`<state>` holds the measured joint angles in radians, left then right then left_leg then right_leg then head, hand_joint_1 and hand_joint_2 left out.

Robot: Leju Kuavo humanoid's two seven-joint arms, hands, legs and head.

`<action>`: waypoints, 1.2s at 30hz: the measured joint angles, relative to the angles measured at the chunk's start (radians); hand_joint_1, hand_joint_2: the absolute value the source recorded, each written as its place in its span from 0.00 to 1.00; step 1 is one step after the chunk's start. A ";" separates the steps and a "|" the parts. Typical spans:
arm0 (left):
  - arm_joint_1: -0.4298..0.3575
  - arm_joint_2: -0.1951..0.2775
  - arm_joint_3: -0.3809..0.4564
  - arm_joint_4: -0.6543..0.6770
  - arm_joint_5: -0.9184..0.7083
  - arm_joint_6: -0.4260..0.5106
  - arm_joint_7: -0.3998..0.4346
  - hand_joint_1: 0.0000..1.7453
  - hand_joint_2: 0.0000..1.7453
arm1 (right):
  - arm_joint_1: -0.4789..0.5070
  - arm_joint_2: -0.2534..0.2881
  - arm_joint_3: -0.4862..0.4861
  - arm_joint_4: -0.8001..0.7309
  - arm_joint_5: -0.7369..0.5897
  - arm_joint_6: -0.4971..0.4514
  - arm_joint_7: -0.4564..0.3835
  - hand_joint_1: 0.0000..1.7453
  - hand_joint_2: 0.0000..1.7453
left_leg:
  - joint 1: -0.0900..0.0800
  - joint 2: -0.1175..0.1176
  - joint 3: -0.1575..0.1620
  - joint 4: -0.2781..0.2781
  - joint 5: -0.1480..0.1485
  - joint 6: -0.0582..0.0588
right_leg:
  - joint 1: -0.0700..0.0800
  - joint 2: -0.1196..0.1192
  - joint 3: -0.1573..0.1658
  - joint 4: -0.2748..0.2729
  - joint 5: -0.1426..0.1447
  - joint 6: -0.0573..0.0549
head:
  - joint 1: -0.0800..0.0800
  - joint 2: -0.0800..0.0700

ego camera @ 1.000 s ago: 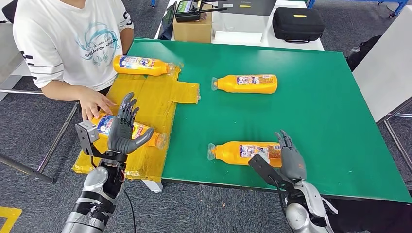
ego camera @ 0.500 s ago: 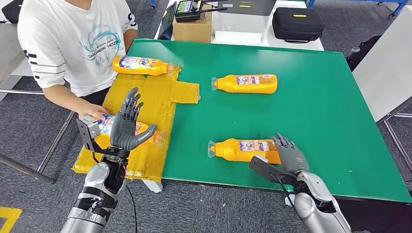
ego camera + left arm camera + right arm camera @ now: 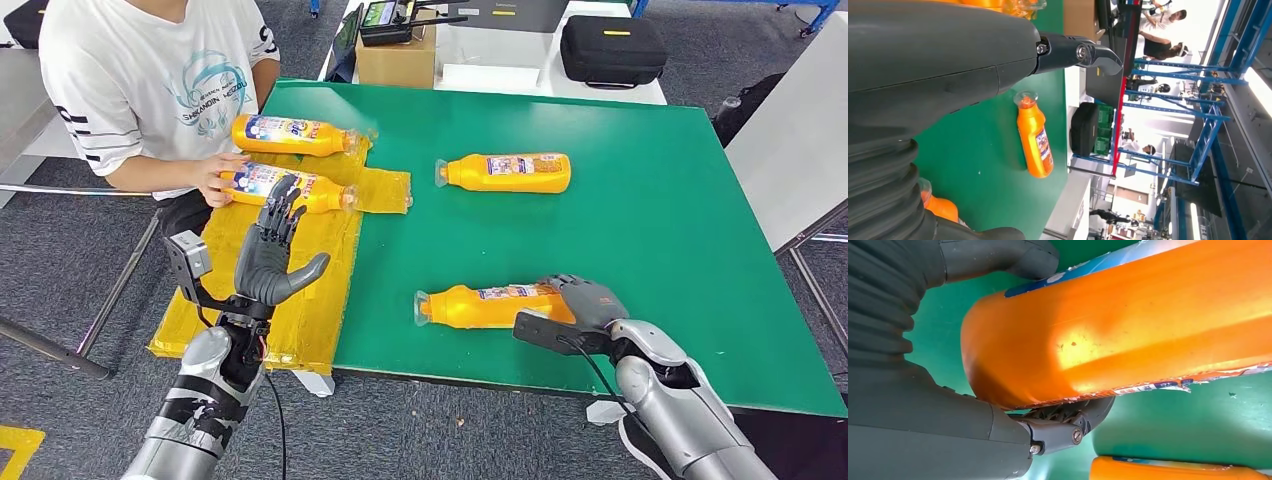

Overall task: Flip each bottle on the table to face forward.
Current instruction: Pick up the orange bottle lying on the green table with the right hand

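Grasping the near bottle [image 3: 485, 305] by its base with my right robot hand [image 3: 588, 300], mid-flip on the green surface [image 3: 650, 200]; left robot hand [image 3: 272, 262] released, far bottle [image 3: 508, 172] seemingly done.

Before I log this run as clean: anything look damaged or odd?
Yes: the label on the bottle that the right hand grips looks torn and ragged along its edge in the right wrist view. No spills.
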<state>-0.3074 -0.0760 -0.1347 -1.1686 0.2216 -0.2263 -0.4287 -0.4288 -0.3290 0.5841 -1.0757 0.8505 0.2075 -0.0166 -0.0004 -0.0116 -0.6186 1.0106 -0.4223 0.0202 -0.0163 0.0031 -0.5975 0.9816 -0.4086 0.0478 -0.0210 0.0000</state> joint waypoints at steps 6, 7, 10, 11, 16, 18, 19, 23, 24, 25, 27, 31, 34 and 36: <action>-0.007 0.000 -0.001 0.012 0.003 0.000 -0.002 0.00 1.00 | -0.027 -0.012 0.036 0.025 -0.036 0.012 -0.006 1.00 1.00 | 0.000 0.000 0.000 0.000 0.000 0.000 | 0.000 0.000 0.000 0.000 0.000 0.000 | 0.000 0.000; -0.009 0.001 -0.001 0.014 0.004 -0.001 -0.003 0.00 1.00 | -0.032 -0.016 0.044 0.028 -0.045 0.014 -0.007 1.00 1.00 | 0.000 0.000 0.000 0.000 0.000 0.000 | 0.000 0.000 0.000 0.000 0.000 0.000 | 0.000 0.000; -0.011 0.001 -0.001 0.020 0.006 0.000 -0.004 0.00 1.00 | -0.041 -0.023 0.066 0.036 -0.058 0.002 -0.006 1.00 1.00 | 0.000 0.000 0.001 0.000 0.000 0.000 | 0.000 0.000 0.001 0.000 0.000 0.000 | 0.000 0.000; -0.011 0.002 -0.001 0.020 0.006 0.003 -0.005 0.00 1.00 | -0.042 -0.023 0.071 0.038 -0.063 -0.013 -0.003 1.00 1.00 | 0.000 0.000 0.001 0.000 0.000 0.000 | 0.000 0.000 0.001 0.000 0.000 0.000 | 0.000 0.000; -0.009 0.002 0.001 0.020 -0.001 0.058 0.006 0.00 1.00 | -0.005 -0.003 0.059 0.020 -0.099 -0.176 0.041 1.00 1.00 | 0.000 -0.002 0.000 0.000 0.000 0.000 | 0.000 -0.001 0.001 0.000 0.000 0.000 | 0.000 0.000; -0.006 0.002 0.002 0.020 -0.002 0.094 0.018 0.00 1.00 | 0.041 0.027 0.019 -0.015 -0.114 -0.274 0.049 1.00 1.00 | 0.001 -0.003 -0.001 0.000 0.000 0.000 | 0.001 -0.001 0.000 0.000 0.000 0.000 | 0.000 0.000; -0.004 0.002 0.003 0.020 -0.002 0.114 0.023 0.00 1.00 | 0.067 0.046 -0.006 -0.039 -0.119 -0.324 0.047 1.00 1.00 | 0.001 -0.003 -0.001 0.000 0.000 0.000 | 0.001 -0.001 0.000 0.000 0.000 0.000 | 0.000 0.000; -0.003 -0.001 0.004 0.027 -0.004 0.186 0.036 0.00 1.00 | 0.163 0.130 -0.101 -0.134 -0.136 -0.475 0.016 1.00 1.00 | 0.002 -0.003 -0.002 0.000 0.000 0.000 | 0.002 -0.001 -0.001 0.000 -0.001 -0.001 | 0.000 0.000; -0.004 -0.003 0.004 0.030 -0.003 0.198 0.041 0.00 1.00 | 0.182 0.149 -0.118 -0.153 -0.142 -0.497 0.006 1.00 1.00 | 0.002 -0.003 -0.002 0.000 0.000 0.000 | 0.002 -0.001 -0.001 0.000 -0.001 -0.001 | 0.000 0.000; -0.005 -0.005 0.004 0.034 -0.001 0.208 0.047 0.00 1.00 | 0.200 0.169 -0.133 -0.172 -0.149 -0.517 -0.005 1.00 1.00 | 0.002 -0.003 -0.002 0.000 0.000 0.000 | 0.002 -0.001 -0.001 0.000 -0.001 -0.001 | 0.000 0.000; -0.009 -0.010 0.002 0.042 0.005 0.224 0.059 0.00 1.00 | 0.229 0.203 -0.156 -0.199 -0.168 -0.549 -0.026 1.00 1.00 | 0.002 -0.003 -0.002 0.000 0.000 0.000 | 0.002 -0.001 -0.002 0.000 -0.001 -0.001 | 0.000 0.000; -0.022 -0.020 -0.008 0.063 0.015 0.258 0.091 0.00 1.00 | 0.266 0.269 -0.184 -0.237 -0.200 -0.621 -0.076 1.00 1.00 | 0.002 -0.002 -0.002 0.000 0.000 0.000 | 0.002 -0.001 -0.002 0.000 -0.001 -0.001 | 0.000 0.000; -0.038 -0.027 -0.024 0.084 0.030 0.271 0.120 0.00 1.00 | 0.280 0.310 -0.194 -0.252 -0.208 -0.670 -0.105 1.00 1.00 | 0.002 -0.002 -0.002 0.000 0.000 0.000 | 0.002 -0.001 -0.001 0.000 0.000 -0.001 | 0.000 0.000; -0.047 -0.031 -0.034 0.096 0.035 0.272 0.129 0.00 1.00 | 0.284 0.330 -0.195 -0.255 -0.207 -0.678 -0.111 1.00 1.00 | 0.002 -0.002 -0.002 0.000 0.000 0.000 | 0.002 -0.001 -0.001 0.000 0.000 -0.001 | 0.000 0.000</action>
<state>-0.3543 -0.1074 -0.1683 -1.0729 0.2566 0.0458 -0.2993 -0.1451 0.0015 0.3895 -1.3311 0.6431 -0.4705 -0.1272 0.0012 -0.0136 -0.6204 1.0105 -0.4221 0.0197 -0.0146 0.0021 -0.5990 0.9818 -0.4090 0.0473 -0.0208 0.0000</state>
